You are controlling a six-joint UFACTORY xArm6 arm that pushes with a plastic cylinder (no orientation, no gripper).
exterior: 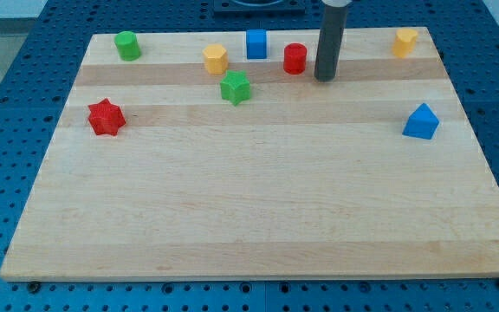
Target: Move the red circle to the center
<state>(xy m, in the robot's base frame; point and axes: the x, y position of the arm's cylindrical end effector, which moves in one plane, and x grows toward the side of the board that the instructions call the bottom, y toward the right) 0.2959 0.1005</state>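
The red circle [294,58], a short red cylinder, stands near the view's top, a little right of the middle of the wooden board [258,208]. My tip [323,77] is on the board just to the view's right of the red circle, slightly lower, with a small gap between them. The dark rod rises from there to the view's top edge.
A blue cube [256,43] and a yellow block [216,60] lie left of the red circle. A green star [235,87] is below them. A green cylinder [127,45] is top left, a red star [106,117] at left, a yellow block [405,41] top right, a blue triangular block [421,121] at right.
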